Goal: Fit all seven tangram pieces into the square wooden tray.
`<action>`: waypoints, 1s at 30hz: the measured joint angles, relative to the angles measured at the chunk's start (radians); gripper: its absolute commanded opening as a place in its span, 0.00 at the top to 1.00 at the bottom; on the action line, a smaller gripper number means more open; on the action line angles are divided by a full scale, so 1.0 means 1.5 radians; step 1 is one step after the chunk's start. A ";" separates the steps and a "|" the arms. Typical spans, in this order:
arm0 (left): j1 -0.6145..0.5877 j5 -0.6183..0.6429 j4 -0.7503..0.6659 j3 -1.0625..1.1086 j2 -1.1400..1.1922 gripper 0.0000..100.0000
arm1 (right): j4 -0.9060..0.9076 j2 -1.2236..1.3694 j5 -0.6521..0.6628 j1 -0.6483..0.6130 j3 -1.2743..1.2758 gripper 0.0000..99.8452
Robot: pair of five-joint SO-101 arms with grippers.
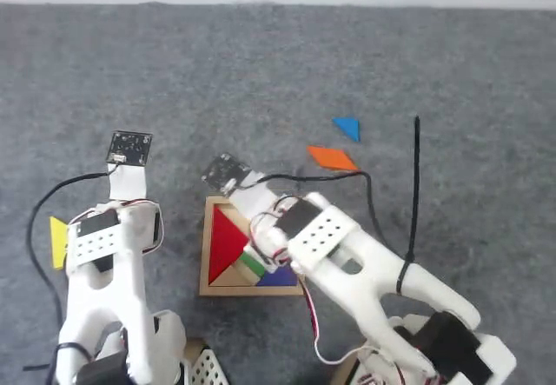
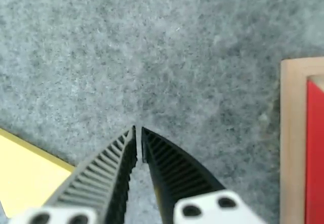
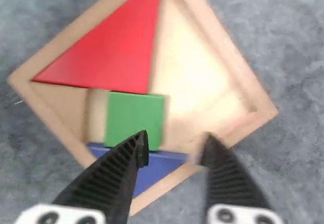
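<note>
Tray (image 1: 205,255) half under right arm (image 1: 323,233)

Left arm's jaws closed on nothing, ribbed inner faces nearly meeting with only a thin slit between the tips, over bare grey felt surface (image 2: 152,47). A yellow piece (image 2: 25,173) lies flat on the surface just beside one jaw, cut off by the frame edge. On the opposite side, well apart from the tips, runs the pale rim of the wooden tray (image 2: 292,133), with a red piece (image 2: 315,153) inside against it
</note>
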 measured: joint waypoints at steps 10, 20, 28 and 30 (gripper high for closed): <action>0.000 0.000 0.000 0.000 0.000 0.99 | -0.116 0.062 0.038 0.013 0.054 0.99; 0.000 0.000 0.000 0.000 0.000 0.99 | -0.121 0.065 0.050 -0.057 0.053 0.99; 0.000 0.000 0.000 0.000 0.000 0.98 | -0.057 0.020 0.050 -0.035 0.052 0.99; 0.000 0.000 0.000 0.000 0.000 0.98 | -0.021 -0.030 0.050 -0.001 0.052 0.99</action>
